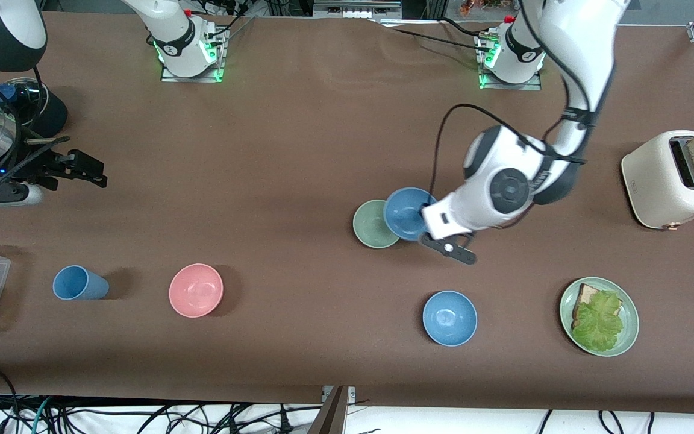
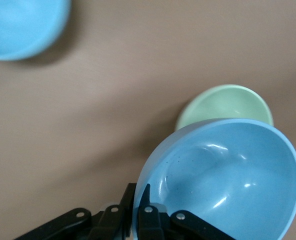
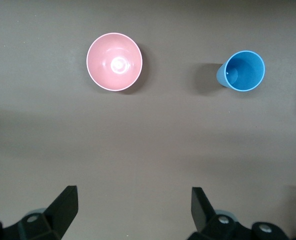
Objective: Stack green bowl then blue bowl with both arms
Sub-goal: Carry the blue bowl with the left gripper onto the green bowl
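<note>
Left tool [image 2: 143, 212] clamping blue bowl [image 2: 223, 180]

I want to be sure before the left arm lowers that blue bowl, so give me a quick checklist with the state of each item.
1. Grip: left gripper is shut on the rim of the blue bowl: ok.
2. Alignment: the held bowl overlaps only part of the green bowl, off toward the left arm's end: not ok.
3. Green bowl upright on the table, nothing in it: ok.
4. Height of the held bowl above the green one: cannot tell.
5. Second blue bowl sits nearer the camera, apart from the stack: ok.
6. Right gripper waits open, far from the bowls: ok.
</note>
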